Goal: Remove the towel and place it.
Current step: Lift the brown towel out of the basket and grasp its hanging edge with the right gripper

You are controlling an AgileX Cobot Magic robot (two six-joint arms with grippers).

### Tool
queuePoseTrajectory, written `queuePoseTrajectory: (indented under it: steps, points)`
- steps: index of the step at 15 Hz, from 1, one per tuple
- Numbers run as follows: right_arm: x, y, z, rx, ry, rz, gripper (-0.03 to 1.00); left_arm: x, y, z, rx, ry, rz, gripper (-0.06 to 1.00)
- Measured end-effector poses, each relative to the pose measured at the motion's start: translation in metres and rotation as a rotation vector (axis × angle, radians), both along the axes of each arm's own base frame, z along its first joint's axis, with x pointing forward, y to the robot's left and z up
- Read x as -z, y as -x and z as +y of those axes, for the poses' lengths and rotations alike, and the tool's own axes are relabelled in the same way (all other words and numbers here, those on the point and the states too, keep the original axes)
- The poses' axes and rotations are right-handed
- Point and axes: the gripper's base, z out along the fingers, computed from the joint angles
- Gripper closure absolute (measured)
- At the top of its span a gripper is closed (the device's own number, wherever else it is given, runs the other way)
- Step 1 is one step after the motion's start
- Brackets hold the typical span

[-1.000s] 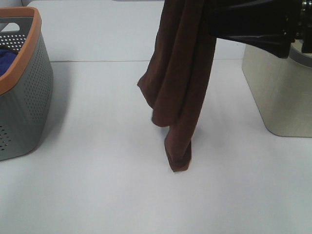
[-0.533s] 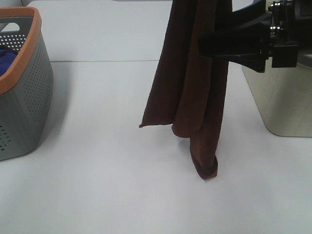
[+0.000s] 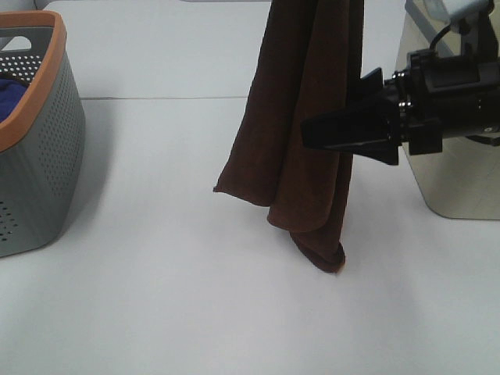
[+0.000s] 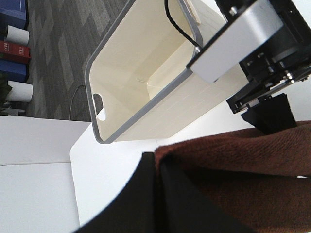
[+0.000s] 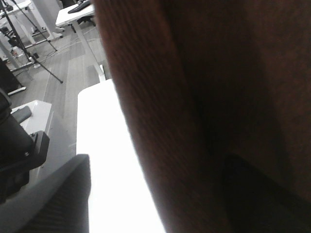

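The right arm [image 3: 457, 109] is matte black, with a pale grey metal bracket [image 4: 238, 41], small silver screws [image 4: 286, 75] and a thin black cable [image 4: 166, 14]. The right fingers [image 3: 344, 133] are black tapered wedges, one finely ribbed; the left fingers [image 4: 141, 199] are black too.

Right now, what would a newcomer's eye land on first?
The brown towel hanging in long folds mid-table, its lowest tip near the white table. Next, the black right gripper pointing into it from the right, in front of a beige bin; a grey, orange-rimmed basket sits far left.
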Motion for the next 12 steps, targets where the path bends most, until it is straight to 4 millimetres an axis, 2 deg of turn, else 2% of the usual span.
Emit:
queuePoseTrajectory:
  steps: [3, 4, 5, 8, 12]
  points:
    - [0.027, -0.003, 0.001, -0.038, 0.041, 0.087, 0.22, 0.002, -0.002, 0.0, -0.006, -0.014, -0.008, 0.94]
    - [0.029, -0.003, 0.002, -0.044, 0.044, 0.098, 0.22, 0.003, -0.002, 0.0, -0.008, -0.02, -0.01, 0.94]
    - [0.035, -0.001, 0.009, -0.075, 0.062, 0.116, 0.22, 0.005, -0.004, -0.001, -0.01, -0.028, -0.01, 0.94]
    - [0.05, 0.01, 0.045, -0.14, 0.238, 0.076, 0.22, 0.012, -0.008, -0.004, -0.011, -0.045, 0.001, 0.94]
    - [0.053, 0.01, 0.055, -0.117, 0.273, 0.044, 0.22, 0.015, -0.013, 0.001, -0.045, -0.117, -0.055, 0.94]
